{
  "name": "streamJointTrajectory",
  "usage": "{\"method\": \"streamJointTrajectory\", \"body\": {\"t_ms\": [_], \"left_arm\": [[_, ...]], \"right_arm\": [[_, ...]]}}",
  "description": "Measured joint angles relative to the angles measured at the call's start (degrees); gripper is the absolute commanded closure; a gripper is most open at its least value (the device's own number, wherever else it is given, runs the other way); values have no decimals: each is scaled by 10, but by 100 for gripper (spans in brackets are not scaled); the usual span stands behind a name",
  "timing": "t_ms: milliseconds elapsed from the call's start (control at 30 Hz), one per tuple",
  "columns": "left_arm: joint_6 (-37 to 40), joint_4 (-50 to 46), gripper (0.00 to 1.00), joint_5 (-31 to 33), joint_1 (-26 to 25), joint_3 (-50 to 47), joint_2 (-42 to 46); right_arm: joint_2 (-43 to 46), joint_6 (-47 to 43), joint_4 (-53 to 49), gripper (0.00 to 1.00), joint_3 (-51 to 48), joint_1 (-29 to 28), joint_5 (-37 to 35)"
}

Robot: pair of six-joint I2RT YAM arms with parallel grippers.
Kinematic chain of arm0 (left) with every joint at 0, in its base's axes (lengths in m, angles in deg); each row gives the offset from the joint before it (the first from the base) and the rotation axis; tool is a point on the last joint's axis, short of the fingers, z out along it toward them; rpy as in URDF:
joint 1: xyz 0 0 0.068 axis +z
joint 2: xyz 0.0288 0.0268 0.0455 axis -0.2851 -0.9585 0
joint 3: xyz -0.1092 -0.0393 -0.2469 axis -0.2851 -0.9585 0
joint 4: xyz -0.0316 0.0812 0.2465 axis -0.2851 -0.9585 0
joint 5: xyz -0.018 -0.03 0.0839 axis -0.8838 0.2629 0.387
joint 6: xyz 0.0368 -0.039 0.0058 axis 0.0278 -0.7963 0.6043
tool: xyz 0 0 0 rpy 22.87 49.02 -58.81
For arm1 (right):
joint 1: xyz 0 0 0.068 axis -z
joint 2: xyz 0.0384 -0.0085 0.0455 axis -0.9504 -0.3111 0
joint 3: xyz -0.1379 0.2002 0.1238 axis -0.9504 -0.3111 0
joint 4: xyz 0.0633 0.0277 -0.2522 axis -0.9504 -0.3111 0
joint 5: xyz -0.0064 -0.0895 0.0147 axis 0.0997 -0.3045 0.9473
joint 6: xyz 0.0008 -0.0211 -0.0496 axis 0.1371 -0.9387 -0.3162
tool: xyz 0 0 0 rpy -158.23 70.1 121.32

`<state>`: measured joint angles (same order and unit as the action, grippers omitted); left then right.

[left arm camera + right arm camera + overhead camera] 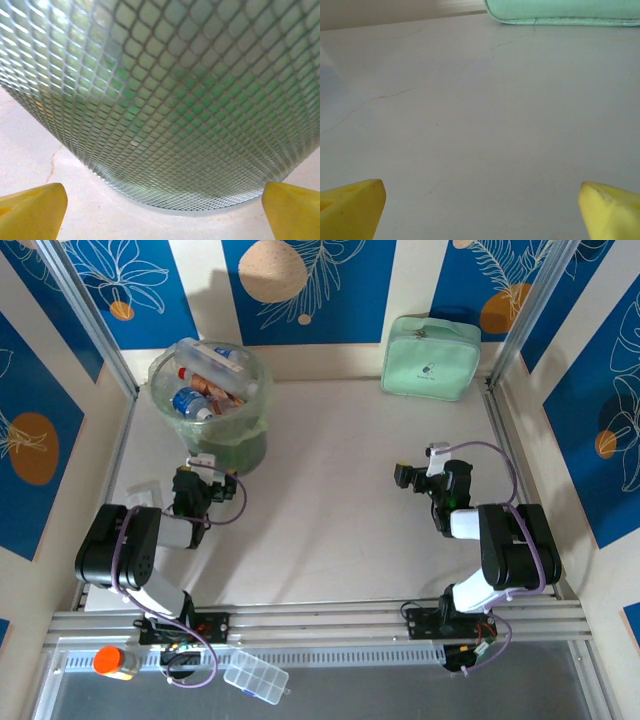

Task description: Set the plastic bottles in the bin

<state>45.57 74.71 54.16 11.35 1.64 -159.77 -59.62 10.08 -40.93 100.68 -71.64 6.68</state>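
- Table (330, 510): pale, faintly cracked top that takes up most of the overhead view. It's boxed in by blue leaf-print wall panels (240, 300).
- Bin (240, 445): round, see-through, with a pale green bag liner. It stands upright on the far left of the table, close to the back corner. The left wrist camera is right up against its wall, so you can see a diamond mesh pattern with green behind it, and its base sitting flat on the table.
- Mint-green zippered case (430, 358): far right, standing against the back wall, well apart from the bin. Its bottom edge shows at the top of the right wrist view.
- Left arm (120, 545): folded up low on the near left, with its wrist pointing at the bin.
- Right arm (510, 545): folded on the near right, facing bare table with the case beyond.
- Left gripper (160, 212): yellow fingers spread wide with nothing between them, just in front of the bin's base.
- Right gripper (480, 210): also spread wide and holding nothing, over bare tabletop.
- Plastic bottles (192, 400): piled inside the bin up to the rim. Blue and reddish labels and a couple of caps are visible, but the exact count is hard to tell.
- Clear compartment box (256, 677): sits on the grey strip on the near side of the arm rail.
- Orange-capped jar (115, 660): same strip, over to the left of the box.
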Motion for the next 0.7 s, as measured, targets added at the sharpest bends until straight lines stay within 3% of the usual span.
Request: {"method": "streamJointTrajectory", "body": {"t_ms": [700], "left_arm": [[-2, -4, 1, 1, 1, 2, 0]], "right_arm": [[0, 0, 0, 1, 1, 0, -6]]}}
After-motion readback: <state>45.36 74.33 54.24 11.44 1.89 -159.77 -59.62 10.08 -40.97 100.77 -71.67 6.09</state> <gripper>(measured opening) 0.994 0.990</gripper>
